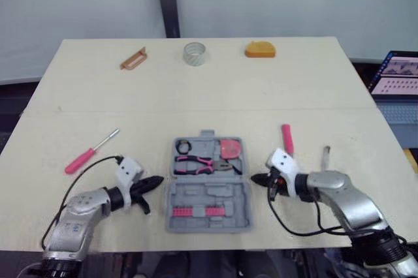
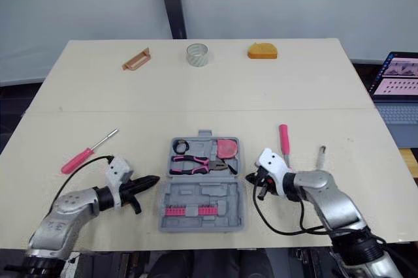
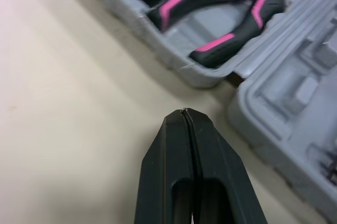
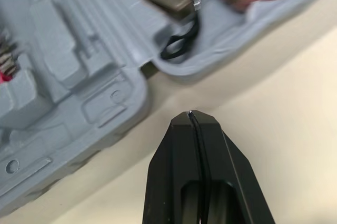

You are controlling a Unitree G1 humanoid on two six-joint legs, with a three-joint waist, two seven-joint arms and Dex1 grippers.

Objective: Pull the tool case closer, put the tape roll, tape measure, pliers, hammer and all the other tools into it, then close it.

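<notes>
The tool case [image 1: 208,183] lies open and flat on the table [image 1: 261,95], near its front edge, with both halves facing up. The pliers [image 1: 196,164], with black and pink handles, rest in the far half. Beside them in that half sit a black ring [image 1: 183,145] at the left corner and a pink item [image 1: 230,148] at the right corner. The near half holds a row of pink bits [image 1: 194,211].

The left gripper [image 1: 155,183] sits just left of the case, its 2 fingers [image 3: 174,166] pressed together, tips close to the case wall but apart from it. The right gripper [image 1: 256,179] sits just right of the case, also pressed together and holding nothing, its tip short of the case edge.

Left of the case lies a screwdriver [image 1: 88,154] with a pink handle. Right of it lie a pink-handled tool [image 1: 287,138] and a small grey metal piece [image 1: 326,156].

Well beyond the case, along the far edge, stand a brown bracket [image 1: 133,59], a clear cup [image 1: 194,53] and an orange object [image 1: 260,49]. A laptop [image 1: 398,76] is off the table, far right of the case.
</notes>
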